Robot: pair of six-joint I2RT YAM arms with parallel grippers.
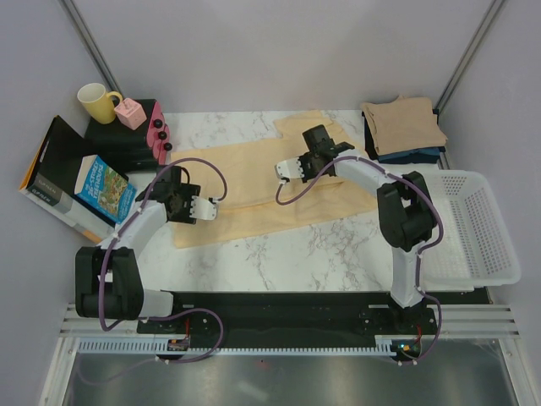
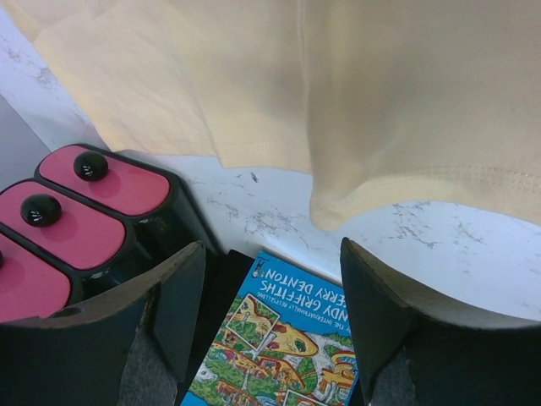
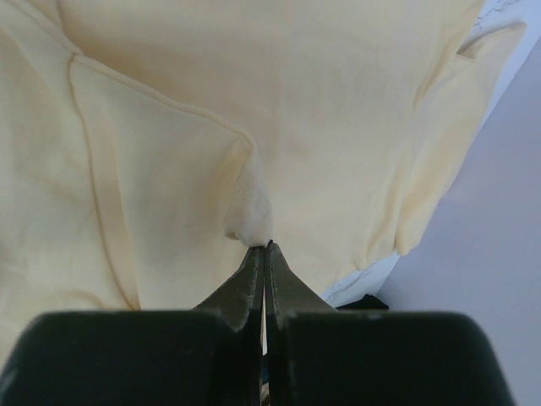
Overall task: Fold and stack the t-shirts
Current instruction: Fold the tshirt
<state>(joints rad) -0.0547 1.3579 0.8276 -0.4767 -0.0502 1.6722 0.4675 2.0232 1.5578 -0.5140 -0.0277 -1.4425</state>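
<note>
Pressed together at their tips, the 2 jaws of the right gripper (image 3: 264, 246) pinched a small peak of the pale yellow t-shirt (image 3: 321, 93), beside a hemmed flap lying over the cloth below. The left gripper (image 2: 270, 254) hung with jaws spread and nothing between them, above the shirt's left edge where it met the marble table (image 2: 254, 211). A picture book (image 2: 279, 347) and pink-lidded containers (image 2: 101, 182) sat just beyond. The yellow shirt lay spread mid-table, apparently only partly folded. At the far right corner, 1 tan t-shirt (image 1: 404, 121) topped a folded stack of darker t-shirts (image 1: 414, 155), near a white mesh basket (image 1: 473, 228).

The fold looked best served by lifting only enough to clear the cloth, then carrying the pinch straight across so the edges landed parallel. Pressing the left edge down with the free gripper would likely stop the shirt dragging. So thin a pinch could slip, which argued for a slow pull.
</note>
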